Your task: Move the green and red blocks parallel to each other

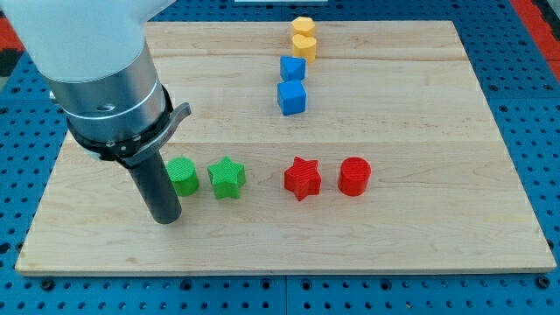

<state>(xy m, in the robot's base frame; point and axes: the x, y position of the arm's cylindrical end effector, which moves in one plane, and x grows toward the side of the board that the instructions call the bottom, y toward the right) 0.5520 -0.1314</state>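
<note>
Camera view shows my tip (pixel 166 219) resting on the surface (pixel 420 236), just beside the green cylinder (pixel 182 175) at its lower left. Rightward from my tip sit the green star (pixel 227 178), red star (pixel 303 178) and red cylinder (pixel 354 176); I have no fingers, only a rod.

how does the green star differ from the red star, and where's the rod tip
The green star is green and lies at the view's left; the red star is red, nearer the middle. The green star is closer to my tip, with a green cylinder beside it. Both are star-shaped and in one row.
</note>
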